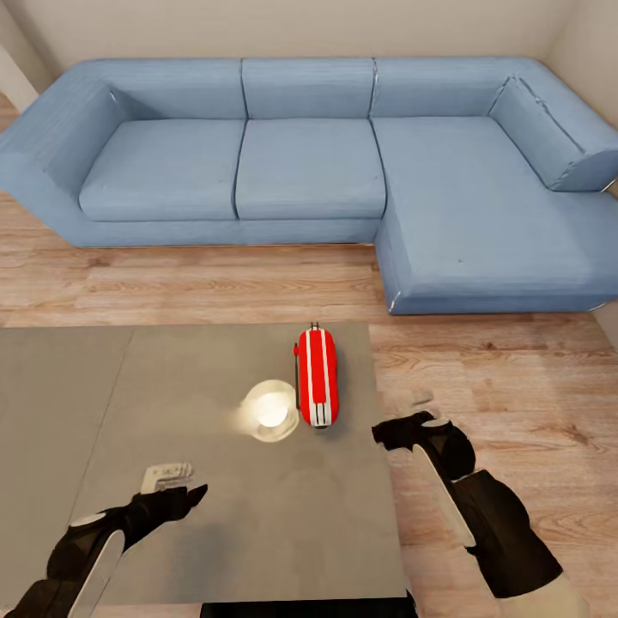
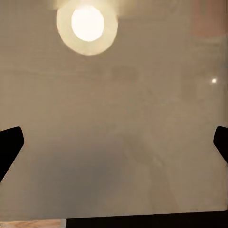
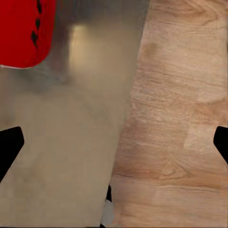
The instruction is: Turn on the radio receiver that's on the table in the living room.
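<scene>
Radio (image 1: 317, 376) sits near the desk's (image 1: 257, 515) right edge: rigid, light, likely slippery; press it, don't grab. Both grippers' fingers spread, empty.

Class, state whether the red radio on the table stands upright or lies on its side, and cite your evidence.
Upright on the table: the radio receiver shows its narrow striped edge facing up in the head view.
</scene>
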Tool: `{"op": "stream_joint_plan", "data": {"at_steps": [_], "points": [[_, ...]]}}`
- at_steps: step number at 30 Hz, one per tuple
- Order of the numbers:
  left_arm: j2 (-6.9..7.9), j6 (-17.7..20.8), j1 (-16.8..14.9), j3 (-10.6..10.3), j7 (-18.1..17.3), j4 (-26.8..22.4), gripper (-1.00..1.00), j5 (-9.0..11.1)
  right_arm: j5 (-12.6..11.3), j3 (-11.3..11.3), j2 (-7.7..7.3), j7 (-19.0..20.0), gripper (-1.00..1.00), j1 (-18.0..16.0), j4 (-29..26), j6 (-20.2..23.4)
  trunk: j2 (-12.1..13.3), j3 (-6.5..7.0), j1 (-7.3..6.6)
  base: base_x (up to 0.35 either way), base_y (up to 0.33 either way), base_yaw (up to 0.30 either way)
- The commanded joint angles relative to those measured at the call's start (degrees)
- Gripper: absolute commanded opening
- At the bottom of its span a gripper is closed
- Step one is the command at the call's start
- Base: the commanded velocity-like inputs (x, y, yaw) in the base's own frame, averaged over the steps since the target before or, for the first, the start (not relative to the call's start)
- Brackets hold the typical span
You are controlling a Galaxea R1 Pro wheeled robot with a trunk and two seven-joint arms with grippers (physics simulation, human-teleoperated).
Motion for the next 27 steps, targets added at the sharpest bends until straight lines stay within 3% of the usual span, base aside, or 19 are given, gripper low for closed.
{"op": "stream_joint_plan", "data": {"at_steps": [1, 4, 8, 12, 16, 18, 19, 21, 27], "points": [[-0.04, 0.4, -0.5, 0.0, 0.1, 0.4, 1.0, 0.0, 0.2, 0.0, 1.4, 0.0, 1.0, -2.7, 0.0, 0.0, 0.0, -0.01, -0.01, 0.0, 0.0, 0.0], [-0.04, 0.6, -0.9, 0.0, 0.2, 1.7, 1.0, -0.2, 0.3, 0.0, 3.93, -0.1, 1.0, -6.3, 0.0, 0.0, 0.0, -0.01, -0.01, 0.0, 0.0, 0.0], [-0.04, 0.9, -1.6, 0.0, 0.0, 2.4, 1.0, -0.3, 0.4, 0.0, 5.86, -0.2, 1.0, -9.6, 0.1, 0.0, 0.0, -0.01, -0.01, 0.0, 0.0, 0.0], [-0.04, 1.3, -4.9, 0.0, -0.2, 3.2, 1.0, 0.1, 0.4, 0.0, 6.5, -0.4, 1.0, -11.0, 0.6, 0.0, 0.0, -0.01, -0.01, 0.0, 0.0, 0.0], [-0.16, 1.0, -6.0, 0.1, -0.2, 4.4, 1.0, 0.3, 0.3, 0.0, 6.8, -0.4, 1.0, -12.5, 1.9, 0.0, 0.0, -0.01, -0.01, 0.0, 0.0, 0.0], [-0.19, 0.9, -6.2, 0.1, -0.2, 4.7, 1.0, 0.4, 0.3, 0.0, 8.73, -0.4, 1.0, -13.6, 4.2, 0.0, 0.0, -0.01, -0.01, 0.0, 0.0, 0.0], [-0.18, 0.9, -6.2, 0.1, -0.2, 4.9, 1.0, 0.4, 0.4, 0.0, 11.08, -0.5, 1.0, -14.0, 6.4, 0.0, 0.0, -0.01, -0.01, 0.0, 0.0, 0.0], [-0.19, 0.9, -6.3, 0.0, -0.2, 5.1, 1.0, 0.4, 0.5, 0.0, 13.01, -1.0, 1.0, -14.2, 8.5, 0.0, 0.0, -0.01, -0.01, 0.0, 0.0, 0.0], [-0.27, 0.8, -6.3, 0.0, -0.2, 5.3, 1.0, 0.2, 0.5, 0.2, 15.66, -3.1, 1.0, -14.4, 11.2, 0.0, 0.0, -0.01, -0.01, 0.0, 0.0, 0.0]]}}
